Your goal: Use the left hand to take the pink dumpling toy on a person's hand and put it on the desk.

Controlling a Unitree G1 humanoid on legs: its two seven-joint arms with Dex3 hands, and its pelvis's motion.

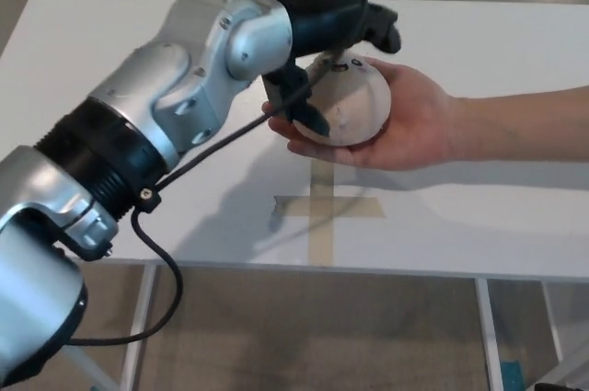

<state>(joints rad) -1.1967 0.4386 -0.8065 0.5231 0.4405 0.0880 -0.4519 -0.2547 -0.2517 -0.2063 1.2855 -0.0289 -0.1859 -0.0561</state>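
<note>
The pink dumpling toy, round with a small drawn face, lies in a person's open hand held palm up over the white desk. My left hand reaches in from the left and sits over the toy. Its fingers curl over the top of the toy and its thumb presses on the toy's left side, so the hand is closed around it. The toy still rests on the person's palm. My right hand does not show.
A cross of tan tape is stuck on the desk just below the person's hand. The person's forearm comes in from the right edge. My silver left arm and its black cable cover the desk's left part.
</note>
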